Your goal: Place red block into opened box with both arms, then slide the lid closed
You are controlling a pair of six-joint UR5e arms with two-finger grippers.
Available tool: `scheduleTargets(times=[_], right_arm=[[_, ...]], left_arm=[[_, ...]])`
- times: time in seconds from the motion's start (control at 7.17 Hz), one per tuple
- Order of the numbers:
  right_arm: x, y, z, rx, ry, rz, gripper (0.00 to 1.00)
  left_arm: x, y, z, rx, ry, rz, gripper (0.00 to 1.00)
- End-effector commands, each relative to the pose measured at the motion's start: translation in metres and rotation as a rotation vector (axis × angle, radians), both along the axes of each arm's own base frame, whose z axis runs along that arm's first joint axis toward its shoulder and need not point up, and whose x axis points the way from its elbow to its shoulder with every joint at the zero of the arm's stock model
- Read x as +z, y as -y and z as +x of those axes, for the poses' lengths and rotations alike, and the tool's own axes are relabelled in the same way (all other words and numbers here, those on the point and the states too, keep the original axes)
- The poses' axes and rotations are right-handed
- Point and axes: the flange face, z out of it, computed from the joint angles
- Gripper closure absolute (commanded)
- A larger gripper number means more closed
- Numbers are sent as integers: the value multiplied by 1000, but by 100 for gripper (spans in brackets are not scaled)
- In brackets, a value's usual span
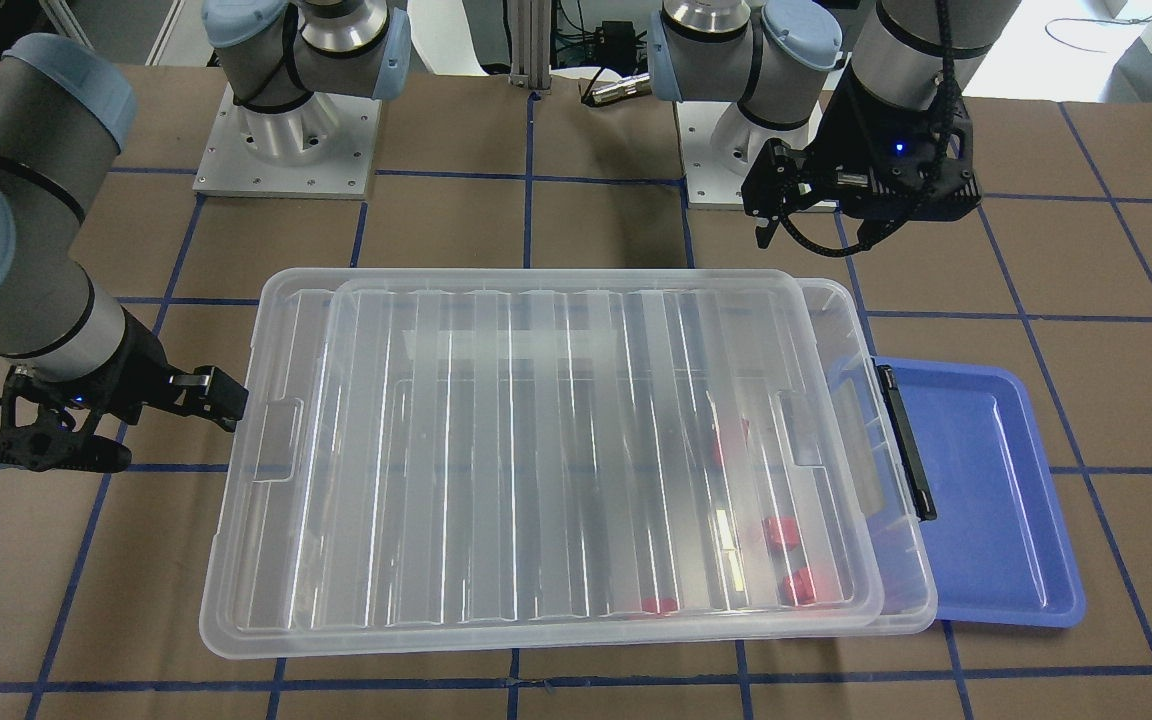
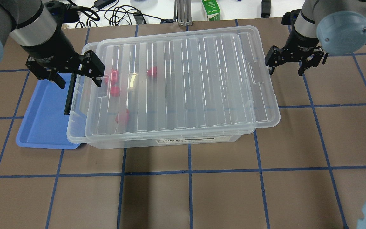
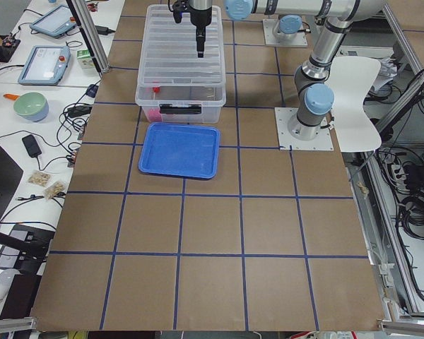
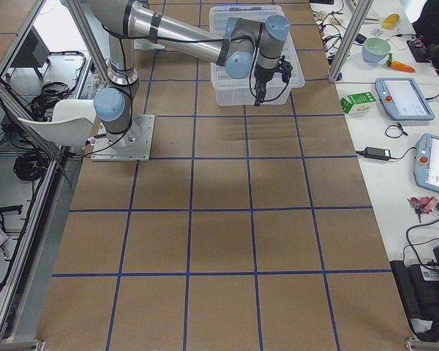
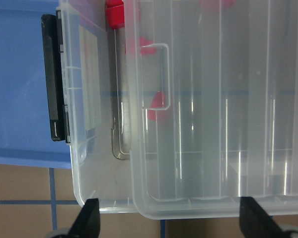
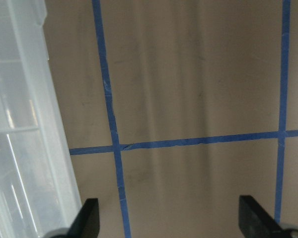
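The translucent box (image 2: 75, 135) stands mid-table, and the ribbed lid (image 2: 186, 79) lies on it, shifted toward my right, so a strip at the box's black-bar end stays uncovered. Several red blocks (image 2: 114, 91) show through the lid near that end. In the left wrist view one red block (image 5: 114, 12) lies in the uncovered strip beside the lid's edge (image 5: 139, 124). My left gripper (image 2: 78, 81) hangs open over that end, holding nothing. My right gripper (image 2: 285, 71) is open and empty over bare table, just off the lid's other short side (image 6: 20, 124).
An empty blue tray (image 2: 40, 127) lies against the box's black-bar end, partly under it. Cables, a green carton (image 2: 211, 9) and devices sit past the table's far edge. Both arm bases (image 1: 286, 140) stand on plates behind the box.
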Motion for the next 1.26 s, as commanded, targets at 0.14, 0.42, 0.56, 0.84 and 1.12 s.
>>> scheduleTargets(times=[0.14,0.42,0.56,0.84,1.12], right_arm=[[0,-2,18,8,-2,-1,0],[8,-2,19,12,-3,-14,0],[22,-2,19,10,-4,-45,0],[77,-19,15,4,-20,-64,0],[125,-61,20,0,-18,-87,0]], left_arm=[[-2,5,-1,52,-4,-82,0],[-18,7,0,4,-25,43,0],[-4,5,-3,-17,4,16,0],[0,10,5,-38,37,-4,0],[10,6,5,-37,46,-68,0]])
